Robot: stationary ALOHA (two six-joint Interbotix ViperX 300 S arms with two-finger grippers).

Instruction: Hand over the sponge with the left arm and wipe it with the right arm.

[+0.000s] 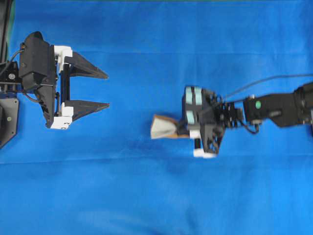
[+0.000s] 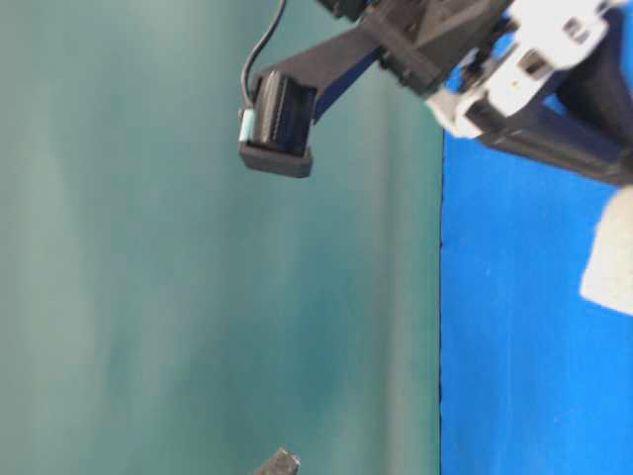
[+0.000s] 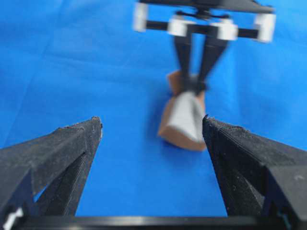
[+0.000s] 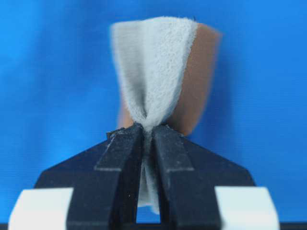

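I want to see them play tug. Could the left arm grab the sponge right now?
Probably yes. The left arm's fingers are spread wide and point across bare blue cloth toward the sponge, with nothing between. But the right arm's fingers are pinching the sponge, so it would be grabbing a held thing.
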